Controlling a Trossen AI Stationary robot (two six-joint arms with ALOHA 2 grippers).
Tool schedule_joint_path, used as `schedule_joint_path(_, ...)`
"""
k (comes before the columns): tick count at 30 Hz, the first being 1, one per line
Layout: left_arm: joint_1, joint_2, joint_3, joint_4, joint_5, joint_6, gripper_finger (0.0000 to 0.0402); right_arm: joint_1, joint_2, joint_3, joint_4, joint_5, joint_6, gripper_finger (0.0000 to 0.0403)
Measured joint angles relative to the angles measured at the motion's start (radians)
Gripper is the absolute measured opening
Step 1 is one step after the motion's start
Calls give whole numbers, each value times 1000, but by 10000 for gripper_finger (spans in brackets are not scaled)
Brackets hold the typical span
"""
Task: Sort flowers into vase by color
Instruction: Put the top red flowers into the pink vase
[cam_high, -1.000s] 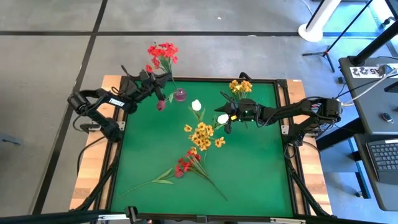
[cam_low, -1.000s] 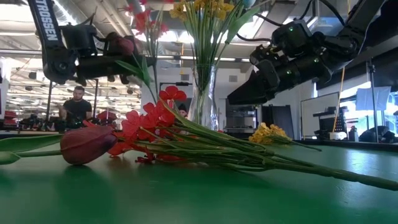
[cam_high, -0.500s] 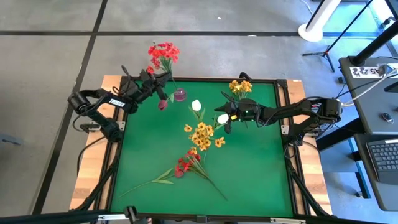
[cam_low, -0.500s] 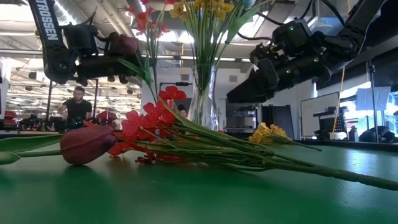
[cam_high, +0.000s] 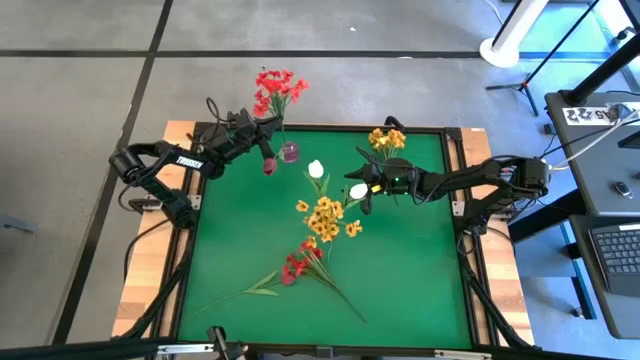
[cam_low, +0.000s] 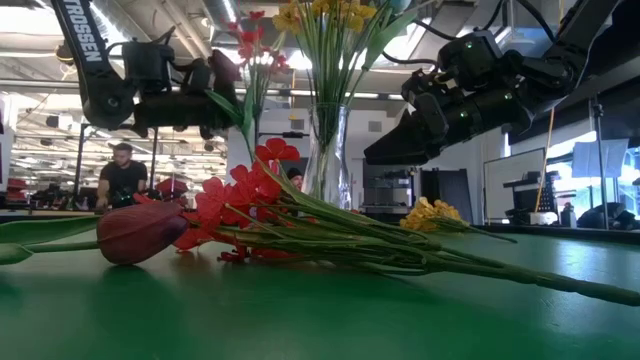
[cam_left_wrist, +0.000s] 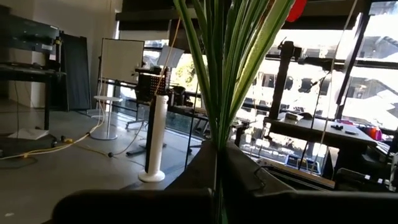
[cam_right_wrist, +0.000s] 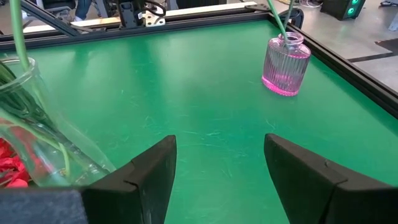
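Left pincer (cam_high: 262, 135) grips red spray (cam_high: 276, 86) above pink vase (cam_high: 290, 152).

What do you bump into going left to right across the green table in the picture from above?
Left gripper holding the red blossom spray → small pink glass vase → white tulip bud → yellow-orange blossom cluster lying on the mat → right gripper.

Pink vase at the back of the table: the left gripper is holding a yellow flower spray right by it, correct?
Not quite. The colour is wrong: the left gripper is holding a red spray, not a yellow one, right by the pink vase. The high view shows this.
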Motion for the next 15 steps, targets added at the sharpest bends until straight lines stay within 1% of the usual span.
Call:
schedule_joint_path(6, 2, 35, 1, 5, -5, 3, 1, -1, 0, 0, -1, 8, 0, 241)
schedule_joint_path(11, 2, 125, 1, 72, -24, 2, 1, 0, 0, 0, -1, 8, 0, 241)
schedule_joint_path(15, -3, 183, 1, 170, -29, -6, 1, 0, 0, 0, -1, 8, 0, 241)
